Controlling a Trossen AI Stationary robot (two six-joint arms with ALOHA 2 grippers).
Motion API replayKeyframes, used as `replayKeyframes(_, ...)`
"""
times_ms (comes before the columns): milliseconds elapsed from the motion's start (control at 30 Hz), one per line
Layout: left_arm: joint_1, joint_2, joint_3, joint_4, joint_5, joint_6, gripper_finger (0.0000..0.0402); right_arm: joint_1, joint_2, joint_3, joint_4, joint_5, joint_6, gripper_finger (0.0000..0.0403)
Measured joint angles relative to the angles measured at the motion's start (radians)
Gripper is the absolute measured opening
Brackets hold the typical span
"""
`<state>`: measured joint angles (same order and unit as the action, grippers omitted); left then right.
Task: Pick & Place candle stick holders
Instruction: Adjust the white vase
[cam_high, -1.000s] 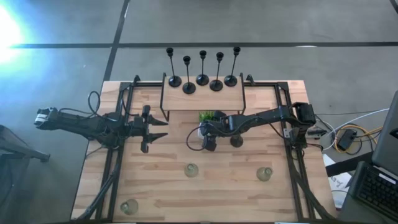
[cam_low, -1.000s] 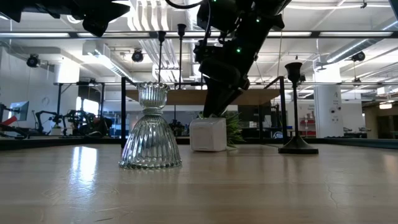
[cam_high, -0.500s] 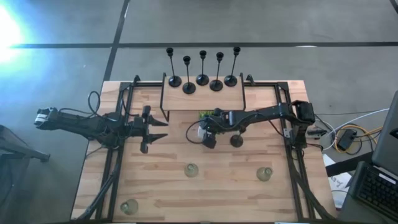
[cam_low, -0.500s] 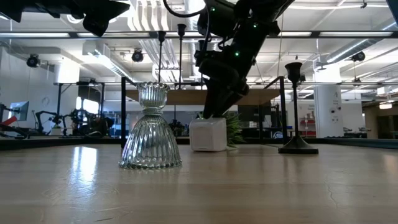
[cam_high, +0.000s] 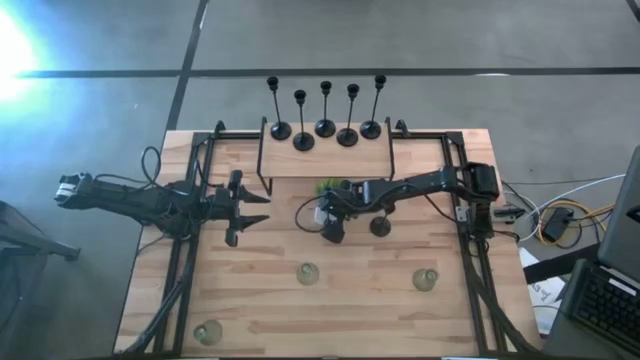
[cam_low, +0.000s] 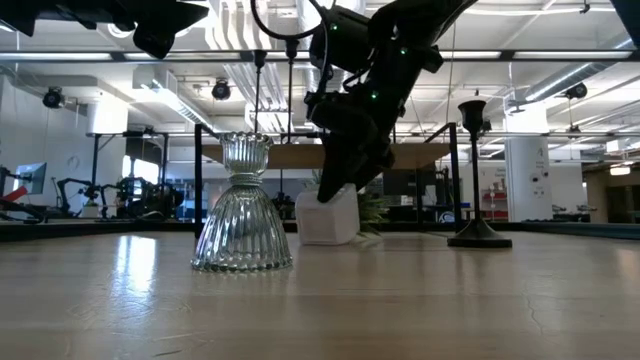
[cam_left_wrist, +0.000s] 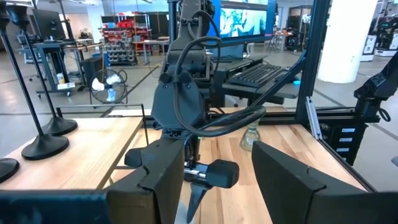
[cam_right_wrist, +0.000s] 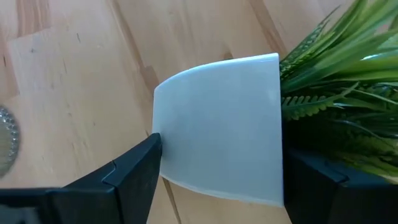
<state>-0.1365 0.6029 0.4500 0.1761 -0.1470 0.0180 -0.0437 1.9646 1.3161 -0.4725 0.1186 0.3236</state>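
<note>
Pale wooden planks make up the worktop (cam_high: 250, 300), with grey concrete floor beyond its far edge. At the far middle stands a raised wooden shelf (cam_high: 325, 165) on a dark frame, and five black candle stick holders (cam_high: 325, 128) stand upright on it in a loose row, their heights differing. A sixth black candle stick holder (cam_high: 380, 226) stands upright on the worktop itself, just right of my right claw and clear of it.

Three glass candle stick holders sit on the near half, well apart from one another: one near the middle (cam_high: 308, 272), one to the right (cam_high: 425, 278), and one at the near left corner (cam_high: 207, 332). All three are upright and untouched by me.

My right claw (cam_high: 328, 218) reaches in from the right side to the middle of the worktop, just near of the shelf. Its two fingers are closing on opposite sides of a small white pot (cam_right_wrist: 217, 137) that holds a spiky green plant (cam_right_wrist: 336, 93), but I am not yet gripping that pot. From table height, the pot looks slightly tilted, with the middle glass holder nearer the camera than it.

My left claw (cam_high: 255, 208) waits above the left part of the worktop, pointing towards the middle. Its fingers are spread apart with nothing between them.
</note>
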Motion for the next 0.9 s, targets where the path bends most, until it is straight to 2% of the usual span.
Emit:
replayKeyframes(133, 0.000, 0.000, 0.000, 0.000, 0.000, 0.000, 0.0193, 0.002, -0.017, 0.013, -0.008, 0.001, 0.003, 0.0245)
replayKeyframes(267, 0.000, -0.001, 0.000, -0.001, 0.000, 0.000, 0.0193, 0.005, -0.041, 0.019, -0.023, 0.008, 0.011, 0.0202)
replayKeyframes(633, 0.000, -0.002, 0.000, -0.005, 0.000, -0.002, 0.0193, 0.015, -0.066, 0.019, -0.042, -0.024, 0.040, 0.0025)
replayKeyframes(900, 0.000, -0.002, 0.000, -0.006, 0.000, -0.003, 0.0193, 0.055, -0.065, 0.018, -0.097, -0.043, 0.070, 0.0008)
